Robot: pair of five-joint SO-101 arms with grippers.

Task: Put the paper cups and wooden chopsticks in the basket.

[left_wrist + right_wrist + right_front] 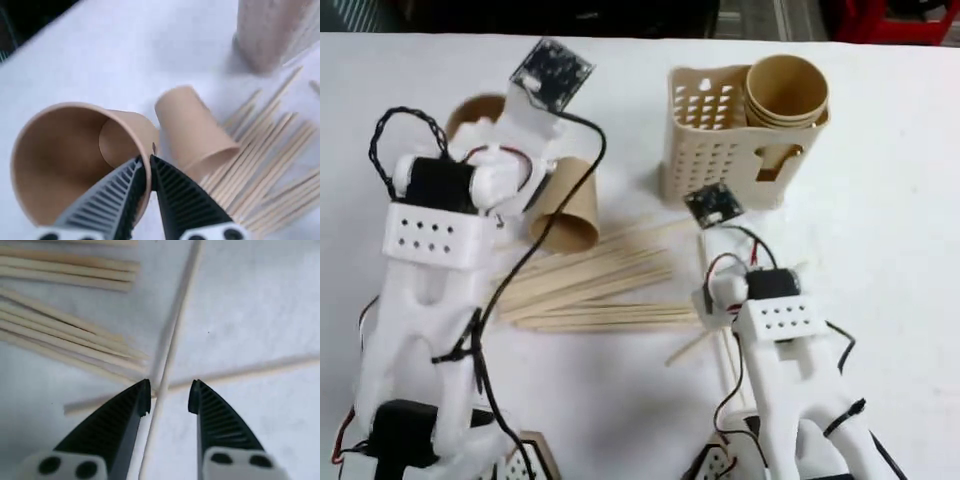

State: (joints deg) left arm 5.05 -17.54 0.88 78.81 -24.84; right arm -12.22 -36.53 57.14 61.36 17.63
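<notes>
My left gripper (pixel 147 162) is shut on the rim of a brown paper cup (pixel 65 155) lying on its side, one finger inside and one outside the wall. This cup (pixel 475 112) shows beside the left arm (pixel 430 230). A second paper cup (pixel 195 130) lies next to it, open end toward the wooden chopsticks (pixel 600 285). My right gripper (pixel 169 390) stands open just above the table, with a single chopstick (pixel 172 347) running between its fingers and another crossing it. The cream basket (pixel 715 150) stands at the back.
Stacked paper cups (pixel 787 90) sit in the basket's right side. Loose chopsticks (pixel 692 345) lie beside the right arm (pixel 775 320). The table's far edge (pixel 620 36) runs behind the basket. White table shows free to the right of the basket.
</notes>
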